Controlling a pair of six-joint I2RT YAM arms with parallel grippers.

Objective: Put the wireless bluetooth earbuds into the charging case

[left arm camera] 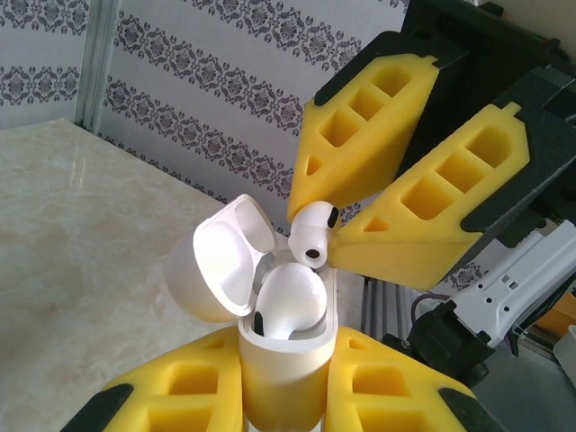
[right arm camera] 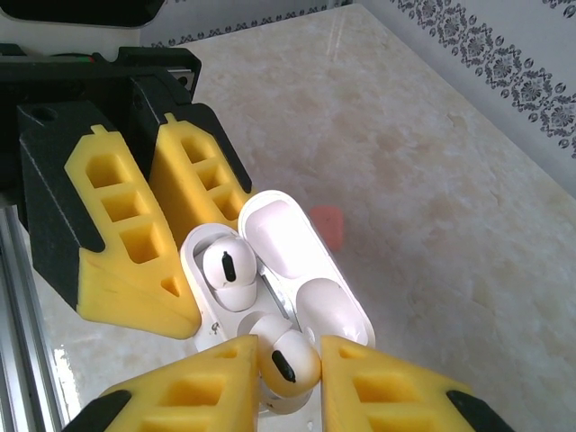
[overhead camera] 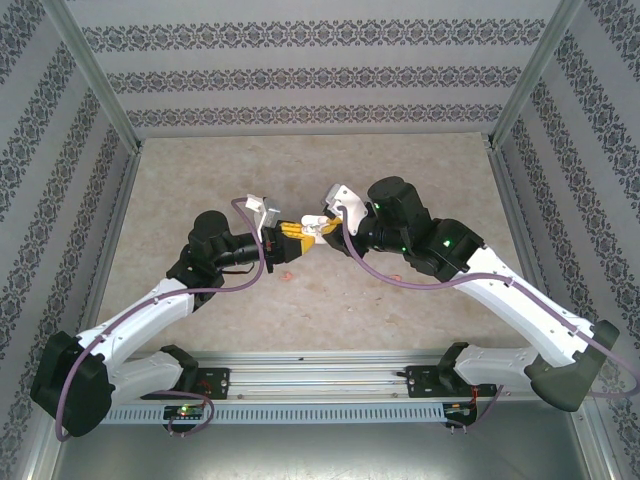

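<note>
Steadying the lid-open charging case (left arm camera: pixel 281 382) in the clamped left gripper (overhead camera: pixel 290 237), first earbud (right arm camera: pixel 227 268) seated, so right gripper (right arm camera: pixel 286 360), pinching the second earbud (left arm camera: pixel 310 232) at the rim, can press it home alongside.

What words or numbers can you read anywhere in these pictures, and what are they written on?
None: there is no writing to read.
The white charging case is plain, no brand or label.
The held earbud and the seated earbud carry no letters.
The wallpaper shows only a repeating pattern.
The orange piece on the table is too blurred to tell.
</note>
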